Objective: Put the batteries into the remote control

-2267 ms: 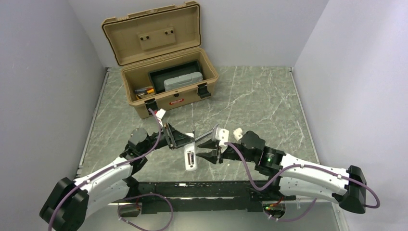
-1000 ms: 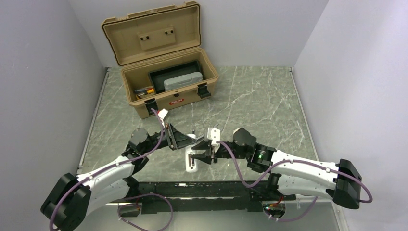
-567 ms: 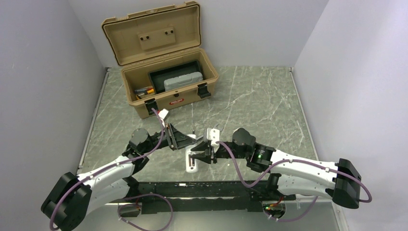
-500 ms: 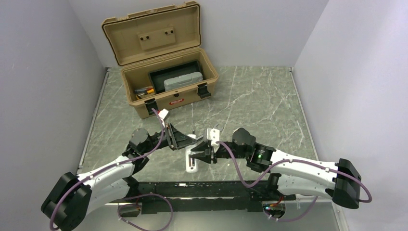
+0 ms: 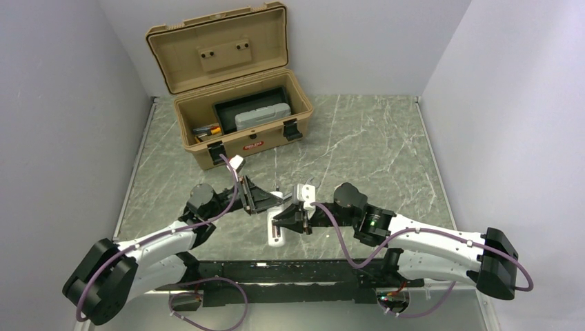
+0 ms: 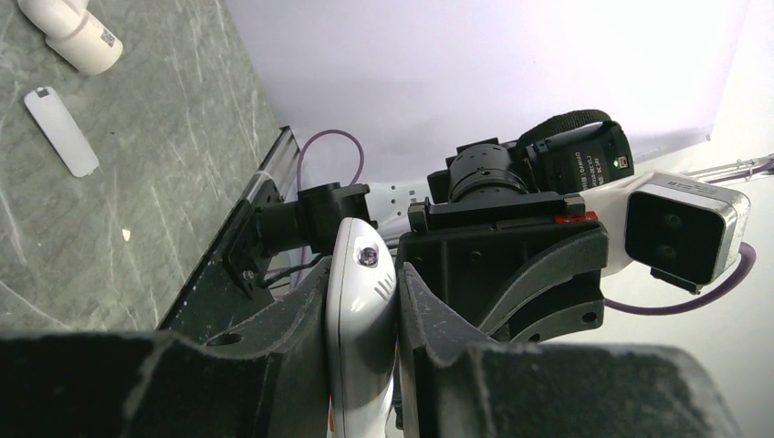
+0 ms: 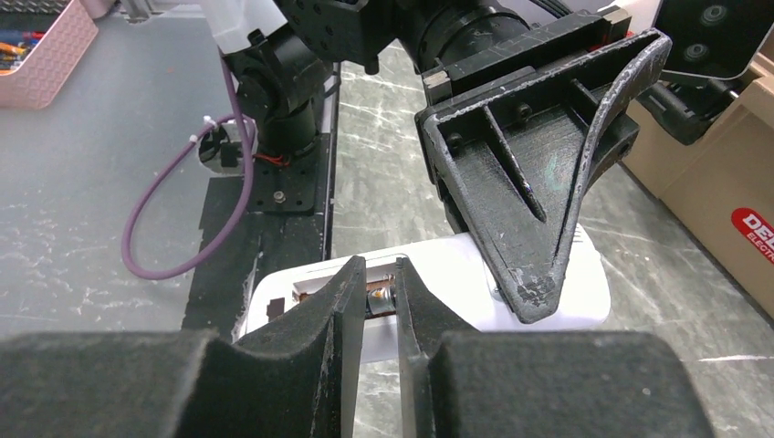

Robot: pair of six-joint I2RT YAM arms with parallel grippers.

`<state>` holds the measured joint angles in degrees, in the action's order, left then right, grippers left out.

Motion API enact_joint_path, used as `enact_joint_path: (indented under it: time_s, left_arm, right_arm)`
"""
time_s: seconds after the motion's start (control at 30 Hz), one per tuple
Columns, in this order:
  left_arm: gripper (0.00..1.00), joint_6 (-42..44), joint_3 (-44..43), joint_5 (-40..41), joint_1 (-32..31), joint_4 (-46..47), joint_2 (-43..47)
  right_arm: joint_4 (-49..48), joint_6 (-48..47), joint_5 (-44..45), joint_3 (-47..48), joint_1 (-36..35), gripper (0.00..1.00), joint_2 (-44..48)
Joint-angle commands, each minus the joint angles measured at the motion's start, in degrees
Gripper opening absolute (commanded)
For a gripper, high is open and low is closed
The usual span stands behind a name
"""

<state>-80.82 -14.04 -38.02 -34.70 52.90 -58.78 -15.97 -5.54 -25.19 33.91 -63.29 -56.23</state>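
The remote control (image 5: 275,232) is a white bar, held at its far end by my left gripper (image 5: 265,201) well above the table. In the left wrist view the jaws press both sides of the remote (image 6: 360,310), so my left gripper (image 6: 363,274) is shut on it. My right gripper (image 5: 280,222) is at the remote's open compartment. In the right wrist view it (image 7: 377,274) is closing on a small battery (image 7: 381,300), whose far end sits in the dark recess of the remote (image 7: 456,265).
An open tan toolbox (image 5: 238,134) with a tray and small tools stands at the back left. A flat white cover piece (image 6: 61,130) and a white pipe fitting (image 6: 78,35) lie on the marble table. A pink basket (image 7: 41,41) sits off the table.
My right gripper moved left from beside the remote to over its compartment, then stayed there. The left arm shifted slightly, still holding the remote.
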Motion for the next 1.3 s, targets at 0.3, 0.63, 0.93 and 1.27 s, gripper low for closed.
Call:
enact_joint_path:
  time_s: [0.3,0.63,0.93,1.27]
  left_arm:
    - [0.0,-1.2,-2.7,0.0,-0.1,4.6,1.2]
    - [0.0,-0.4,-4.1,0.1,0.1,2.7,1.7]
    - [0.0,0.0,-5.0,-0.5,0.1,2.6,0.8]
    - [0.0,0.3,-5.6,-0.5,0.1,2.5,0.6]
  right_arm:
    - [2.7,1.2,-3.0,0.6,0.0,0.18,2.6]
    - [5.2,1.8,-4.3,0.2,-0.1,0.15,3.0]
    - [7.3,1.2,-5.1,0.6,0.0,0.15,2.1]
    - [8.7,1.7,-7.4,0.6,-0.1,0.15,1.7]
